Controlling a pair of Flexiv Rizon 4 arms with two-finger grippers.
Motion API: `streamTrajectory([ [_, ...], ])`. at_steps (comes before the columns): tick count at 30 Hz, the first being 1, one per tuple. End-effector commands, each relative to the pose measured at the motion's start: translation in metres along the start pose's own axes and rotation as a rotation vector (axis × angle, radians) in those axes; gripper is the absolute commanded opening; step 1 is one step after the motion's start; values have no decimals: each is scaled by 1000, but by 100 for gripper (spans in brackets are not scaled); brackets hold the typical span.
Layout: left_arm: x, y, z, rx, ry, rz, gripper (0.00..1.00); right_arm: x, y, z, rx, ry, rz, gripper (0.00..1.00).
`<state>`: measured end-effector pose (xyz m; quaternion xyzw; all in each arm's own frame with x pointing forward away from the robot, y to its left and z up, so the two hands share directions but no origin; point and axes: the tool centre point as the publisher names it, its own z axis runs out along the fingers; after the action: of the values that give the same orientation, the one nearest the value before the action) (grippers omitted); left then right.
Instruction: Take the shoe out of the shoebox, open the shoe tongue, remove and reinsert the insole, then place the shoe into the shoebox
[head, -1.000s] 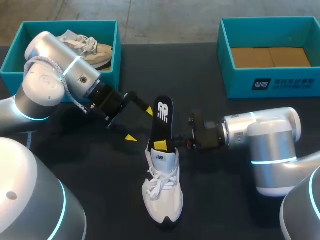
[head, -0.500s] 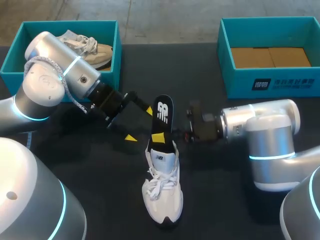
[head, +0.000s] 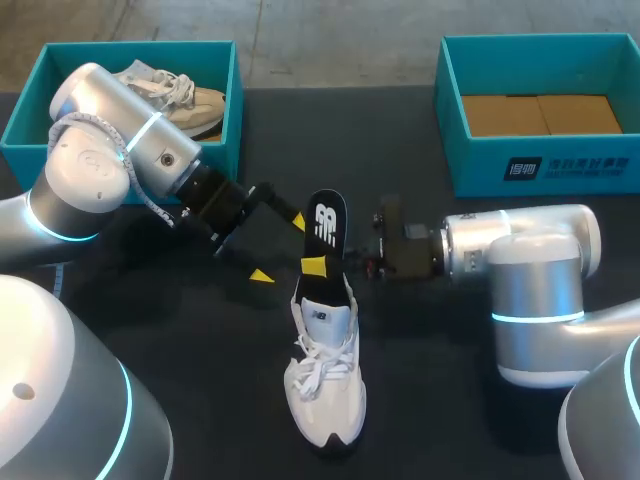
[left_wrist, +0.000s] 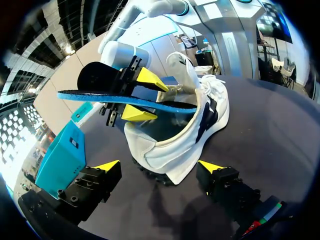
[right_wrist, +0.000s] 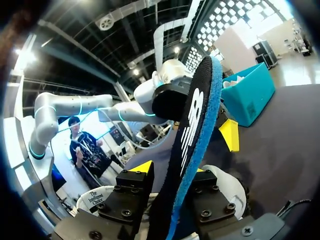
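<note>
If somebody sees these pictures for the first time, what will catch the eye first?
First, the black insole with its blue edge, standing half out of the white shoe at the table's middle and clamped by the right pincer. Next, the left pincer, open beside the shoe's heel. At the far edge, the teal left shoebox holds a beige shoe, the right shoebox only brown cardboard.

The left arm (head: 110, 160) stretches toward the middle with the left claw (head: 280, 248) spread wide, and the right arm (head: 520, 255) lies low, the right claw (head: 318, 266) pinched on the insole (head: 326, 222).
</note>
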<state>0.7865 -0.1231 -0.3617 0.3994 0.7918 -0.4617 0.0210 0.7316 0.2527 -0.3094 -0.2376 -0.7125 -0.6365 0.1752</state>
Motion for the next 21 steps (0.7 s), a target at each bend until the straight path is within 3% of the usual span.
streamTrajectory([
  [1, 0, 1, 1, 0, 0, 1, 100, 3, 1, 0, -10, -14, 2, 30],
  [12, 0, 1, 1, 0, 0, 1, 100, -1, 11, -1, -9, -20, 2, 23],
  [18, 0, 1, 1, 0, 0, 1, 100, -6, 12, 0, -5, -20, 22, 0],
  [21, 0, 1, 1, 0, 0, 1, 100, -8, 11, 2, 3, -15, 35, 0],
])
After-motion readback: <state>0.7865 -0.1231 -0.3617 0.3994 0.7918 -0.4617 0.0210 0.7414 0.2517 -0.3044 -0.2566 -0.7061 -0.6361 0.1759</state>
